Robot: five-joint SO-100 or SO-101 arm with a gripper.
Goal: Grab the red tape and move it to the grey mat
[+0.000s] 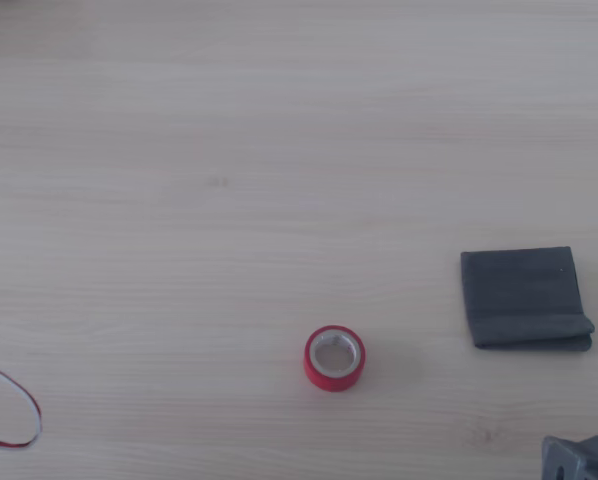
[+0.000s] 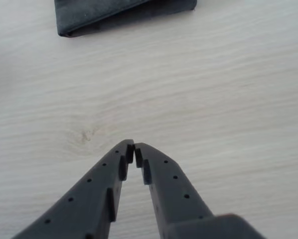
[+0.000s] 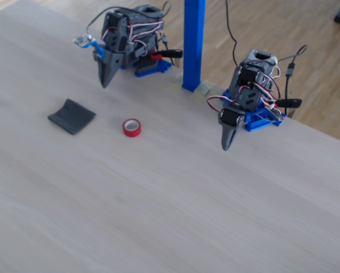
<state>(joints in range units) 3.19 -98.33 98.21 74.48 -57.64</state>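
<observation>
The red tape (image 1: 331,379) lies flat on the pale wooden table, its whitish core facing up; in the fixed view the red tape (image 3: 131,132) sits just right of the grey mat (image 3: 71,116). The grey mat (image 1: 524,297) is a folded dark cloth lying right of the tape in the other view. My gripper (image 2: 134,148) is shut with nothing between its fingers, and it hovers over bare table short of the grey mat (image 2: 114,11). In the fixed view my gripper (image 3: 104,84) points down behind the mat. The tape does not show in the wrist view.
A second arm (image 3: 238,108) stands at the right in the fixed view, its gripper pointing down. A blue post (image 3: 193,45) rises between the two arm bases. A red-and-white wire loop (image 1: 19,410) lies at the lower left of the other view.
</observation>
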